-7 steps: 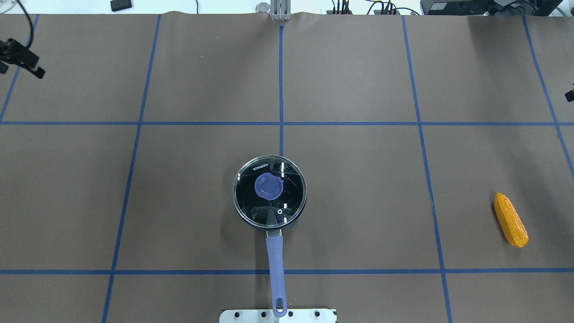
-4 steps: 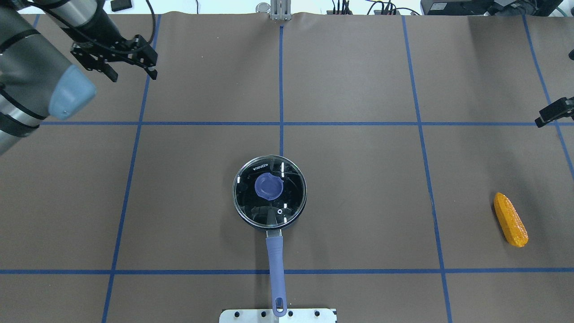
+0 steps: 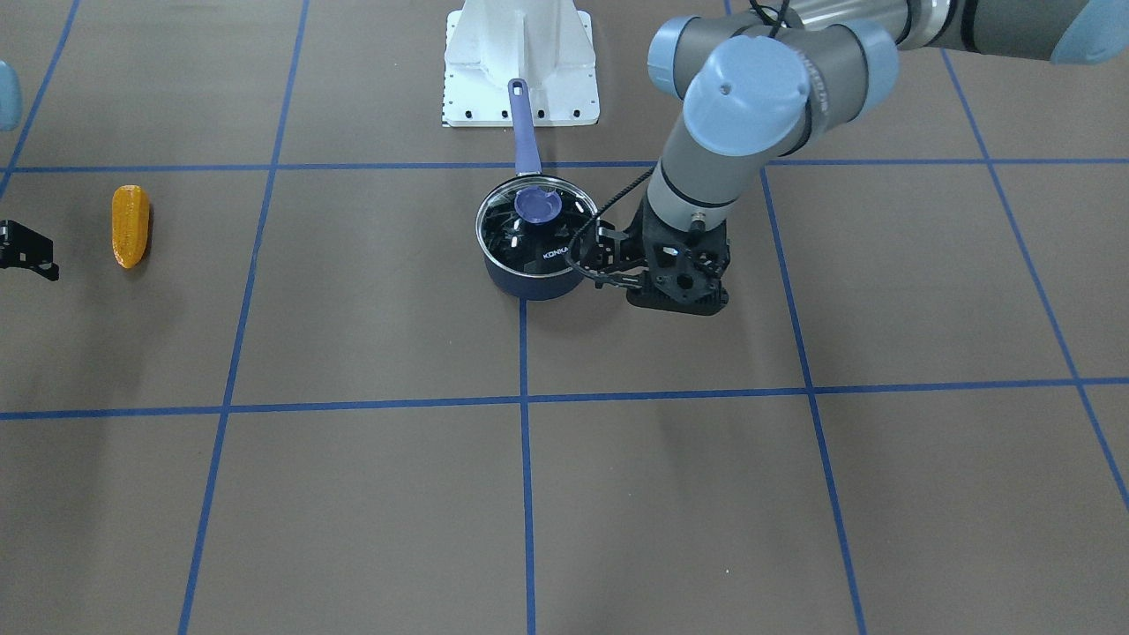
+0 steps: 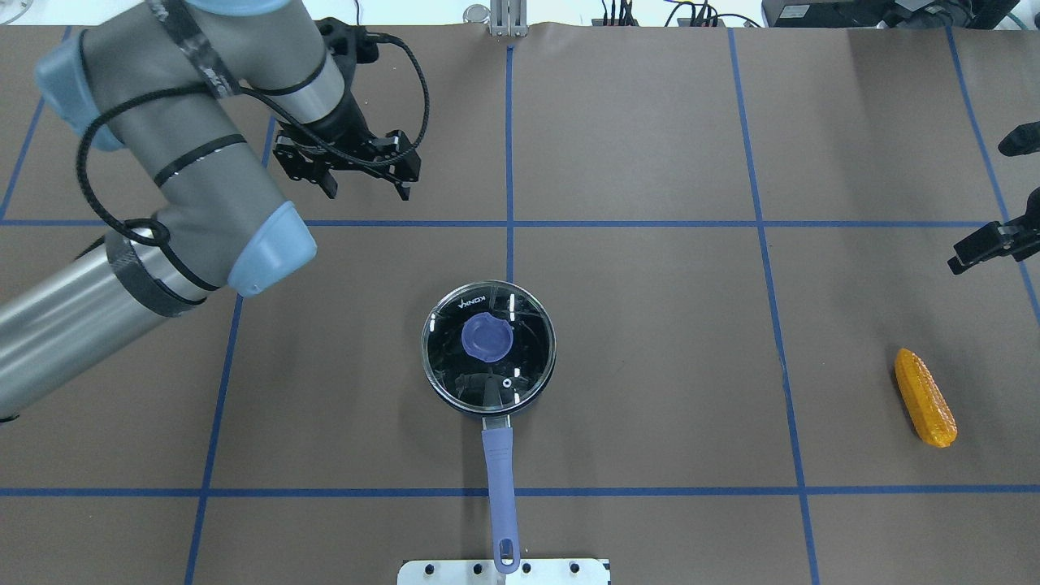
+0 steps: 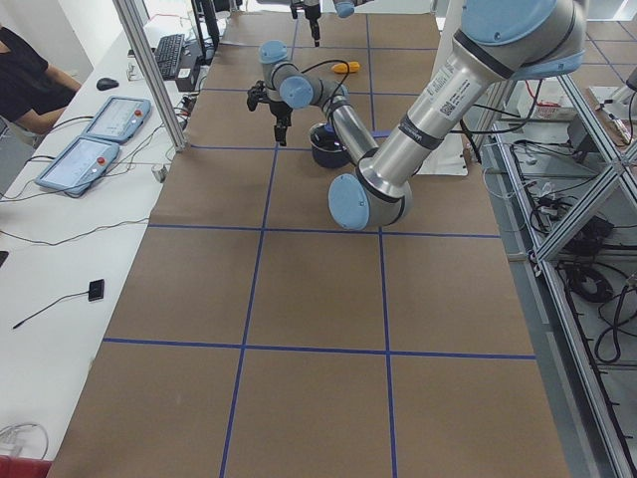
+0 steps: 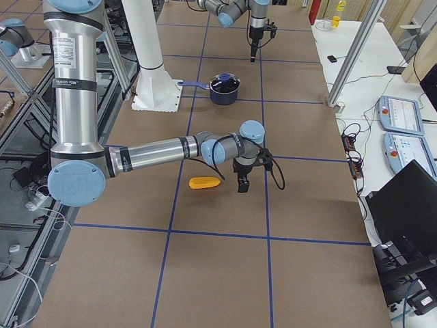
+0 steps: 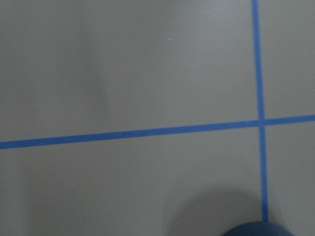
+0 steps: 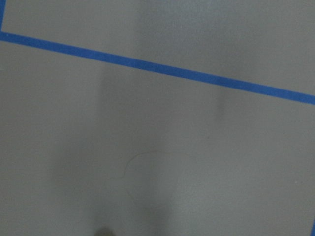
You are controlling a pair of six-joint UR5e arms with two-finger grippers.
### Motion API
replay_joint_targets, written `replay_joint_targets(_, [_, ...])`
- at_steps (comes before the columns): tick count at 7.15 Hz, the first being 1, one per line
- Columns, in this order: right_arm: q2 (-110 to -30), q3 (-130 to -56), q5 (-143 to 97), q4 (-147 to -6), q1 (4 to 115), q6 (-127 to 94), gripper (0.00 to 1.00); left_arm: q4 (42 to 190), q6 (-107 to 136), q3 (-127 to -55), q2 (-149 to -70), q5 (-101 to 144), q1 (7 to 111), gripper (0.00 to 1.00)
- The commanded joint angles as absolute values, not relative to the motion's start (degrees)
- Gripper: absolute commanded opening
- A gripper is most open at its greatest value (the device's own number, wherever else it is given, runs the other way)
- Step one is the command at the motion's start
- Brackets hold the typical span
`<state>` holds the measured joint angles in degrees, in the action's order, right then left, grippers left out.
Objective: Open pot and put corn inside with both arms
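Observation:
The pot stands at the table's middle with its glass lid on and its blue knob on top; the lavender handle points at the robot's base. It also shows in the front view. The corn lies flat far to the right, but far to the left in the front view. My left gripper is open and empty, beyond and left of the pot. My right gripper hangs beyond the corn, empty; its fingers show apart at the overhead view's right edge.
The brown table cover carries a grid of blue tape lines. The white base plate sits at the near edge under the handle's tip. Both wrist views show bare cover and tape, the left one also the pot's edge.
My left arm has swung in from the far left toward the middle, its gripper now nearer the pot. My right gripper has come in and toward the corn. Pot and corn have not moved.

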<state>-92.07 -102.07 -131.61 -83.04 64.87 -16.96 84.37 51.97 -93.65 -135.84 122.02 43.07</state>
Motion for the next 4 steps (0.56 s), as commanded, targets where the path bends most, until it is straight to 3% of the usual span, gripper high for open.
replay_joint_targets(1, [-94.0,-104.8,-131.7,-82.9,60.8,-22.2,1.00,84.5,52.8,-93.5,-137.7,120.3,40.4,0.99])
replay_joint_targets(4, [-94.4,-105.8,-131.0,-82.7,54.7,-26.8,1.00,84.2,53.2,-93.5,-138.6,120.0,37.6,0.99])
